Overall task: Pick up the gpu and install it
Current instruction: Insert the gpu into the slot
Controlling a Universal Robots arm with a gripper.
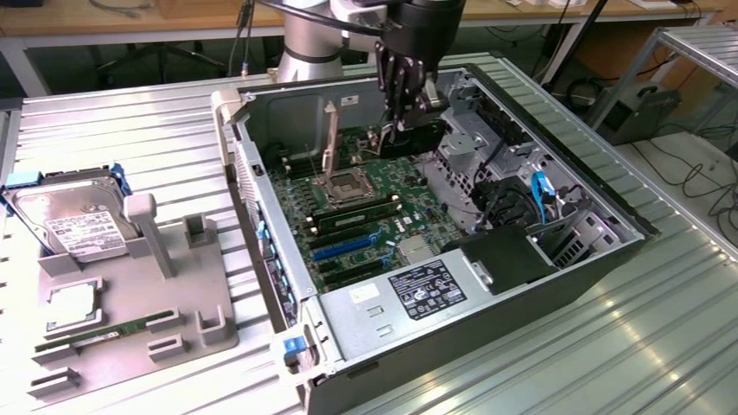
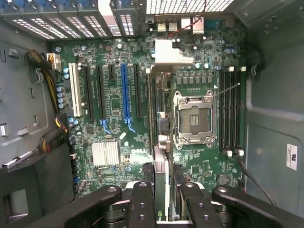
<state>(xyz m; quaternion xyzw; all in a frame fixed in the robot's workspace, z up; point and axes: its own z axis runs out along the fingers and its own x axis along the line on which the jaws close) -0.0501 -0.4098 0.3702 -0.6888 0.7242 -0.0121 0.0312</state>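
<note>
Gripper (image 1: 398,117) clenches the gpu (image 2: 161,142) edge-on, hanging near the open computer case's (image 1: 600,259) far wall so the card can meet the motherboard (image 2: 118,99) slots.

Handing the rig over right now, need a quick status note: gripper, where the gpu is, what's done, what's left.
Gripper: shut on the gpu, holding it edge-on between the fingers, above the motherboard inside the open PC case.
Gpu: hanging over the board next to the CPU socket, not in any slot.
Done: gpu picked up and carried into the case; the grey parts tray has the hard drive in it.
Left: seat the gpu in an expansion slot, such as the blue slot, then release.
</note>
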